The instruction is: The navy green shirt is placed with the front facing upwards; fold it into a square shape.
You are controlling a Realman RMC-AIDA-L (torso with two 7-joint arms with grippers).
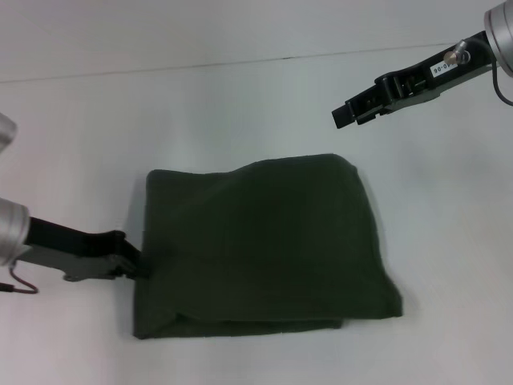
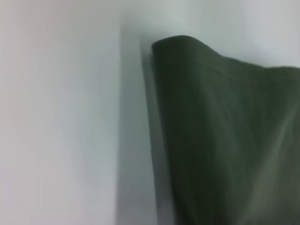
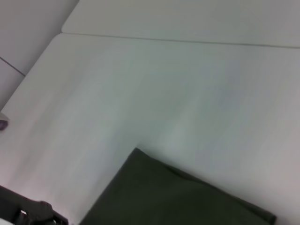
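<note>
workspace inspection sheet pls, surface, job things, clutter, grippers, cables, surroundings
surface: white table, a thin seam line running across its far part
job's things: navy green shirt folded into a roughly square bundle, plain green side up, layered edges showing along the near side, no lettering visible
clutter: nothing seen
grippers: left gripper low at the bundle's left edge, touching the cloth; right gripper raised over the far right of the table, apart from the shirt
cables: a thin reddish wire loop under the left arm; a dark cable by the right wrist
surroundings: pale floor with a dark seam line beyond the table
</note>
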